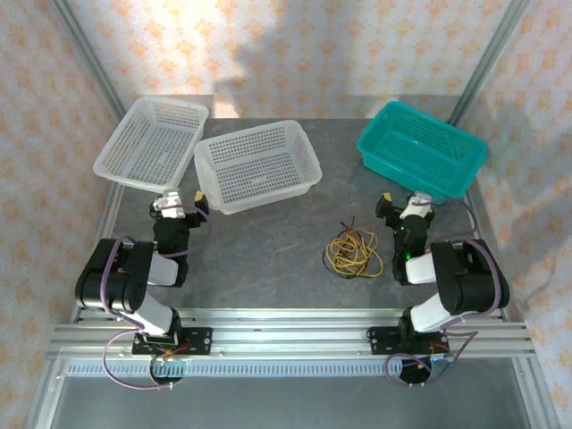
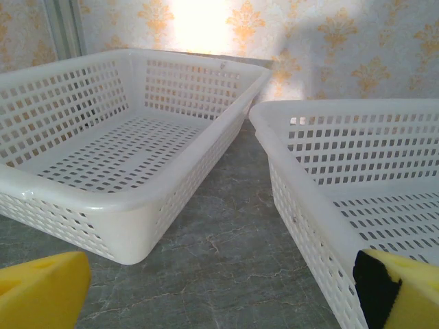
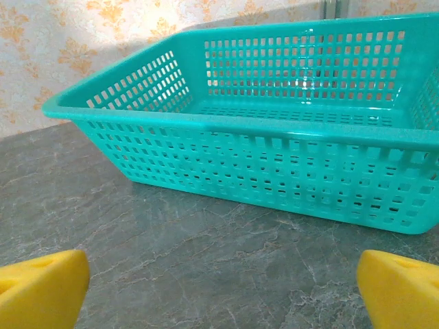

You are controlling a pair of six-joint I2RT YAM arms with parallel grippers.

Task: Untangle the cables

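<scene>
Far left, at the back corner of the grey table (image 1: 268, 268): a white basket (image 1: 152, 143), empty. Right next to it, a second white basket (image 1: 257, 165), also empty, set at a slight angle, with a strip of tabletop showing between the two in the left wrist view. In front of that pair, the left gripper (image 1: 180, 198), pointing toward the gap between them, jaws spread wide, holding nothing; yellow fingertips (image 2: 41, 291) sitting at the bottom corners of its own camera view, well apart. Further right, past the middle of the table: the cables (image 1: 352, 252), thin yellow, black and orange-red wires knotted into one loose heap, lying flat on the tabletop, well apart from all the baskets and touched by neither gripper. Just beside the heap on its right, the right arm (image 1: 451, 277), folded back, and at its end the right gripper (image 1: 405, 202), aimed at the back of the table, jaws likewise wide apart and clamping nothing. Beyond it, at the back right corner, a teal basket (image 1: 422, 147), empty, turned at an angle to the table's edge.
</scene>
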